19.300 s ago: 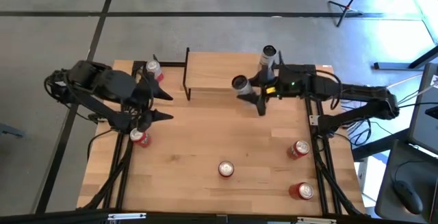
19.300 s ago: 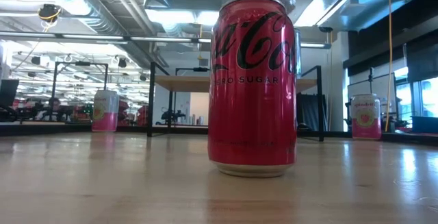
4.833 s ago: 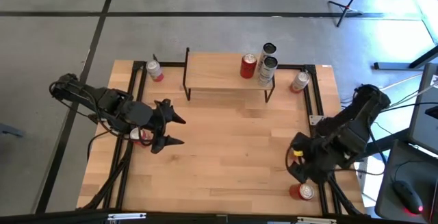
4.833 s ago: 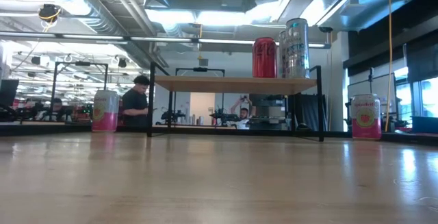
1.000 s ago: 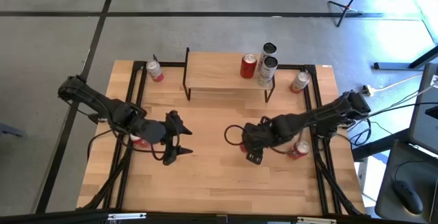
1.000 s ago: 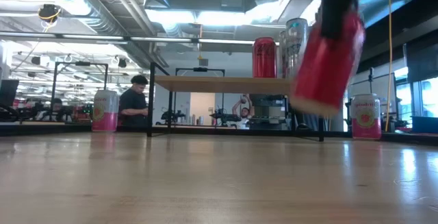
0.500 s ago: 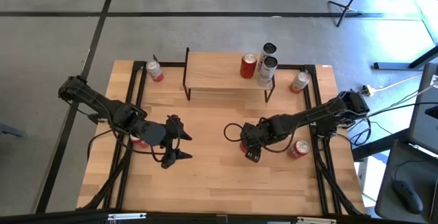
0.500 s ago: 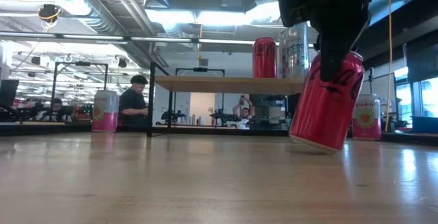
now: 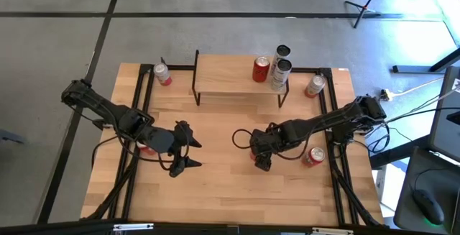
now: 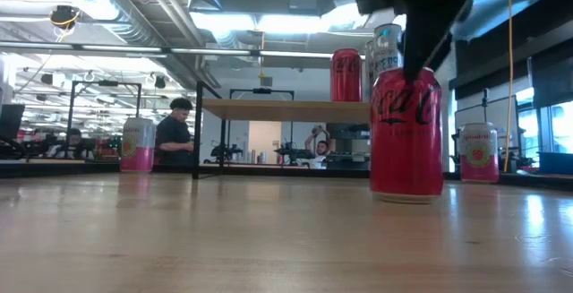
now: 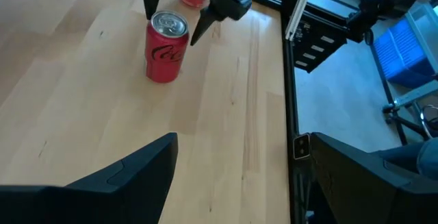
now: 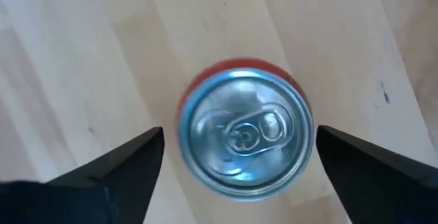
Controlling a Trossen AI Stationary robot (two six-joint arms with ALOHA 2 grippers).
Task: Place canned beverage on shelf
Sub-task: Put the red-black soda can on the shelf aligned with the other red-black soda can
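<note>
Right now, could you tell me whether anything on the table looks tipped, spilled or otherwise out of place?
Nothing stands out. The red can stands upright on the table under the right hand, whose fingers are spread clear of it. The cans on the shelf are upright too, and no liquid shows anywhere.

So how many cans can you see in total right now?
8. Shelf: red can, two silver cans. Pink cans at each shelf end. Centre can under right gripper; one beside that arm; one half hidden under left arm.
</note>
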